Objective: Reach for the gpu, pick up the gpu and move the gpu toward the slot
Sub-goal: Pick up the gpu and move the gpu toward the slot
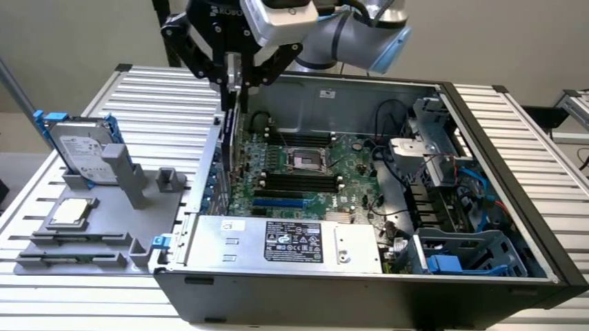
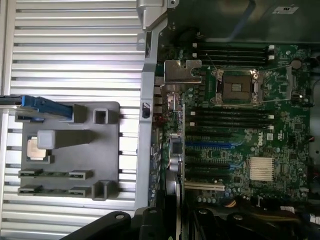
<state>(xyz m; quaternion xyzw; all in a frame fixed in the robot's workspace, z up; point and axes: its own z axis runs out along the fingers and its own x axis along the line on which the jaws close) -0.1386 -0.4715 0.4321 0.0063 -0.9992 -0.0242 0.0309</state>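
So in the exterior view, the gripper (image 1: 233,74) is up above the rear corner of the open PC case (image 1: 478,276), toward the exterior view's left. Its black fingers are clamped on the top edge of the gpu (image 1: 227,148), which hangs straight down edge-on, looking like a dark thin blade. The card sits just inside the case's wall on that side, right over the edge of the motherboard (image 1: 304,172). Can't really tell if its lower edge touches anything yet. Outside the case, on the slatted table (image 1: 138,86), there's a grey holder tray (image 1: 110,227) with the hard drive (image 1: 81,152) standing upright in blue rails and the CPU chip (image 1: 72,212) lying flat.

Wrist view looks down along the card: the gpu (image 2: 173,165) runs as a narrow strip with its silver metal bracket (image 2: 181,71) at the far end, sitting along the case wall next to the motherboard (image 2: 240,140). The gripper's fingers (image 2: 150,222) are dark shapes pinching it. The blue expansion slot (image 2: 207,145) lies just beside the card.
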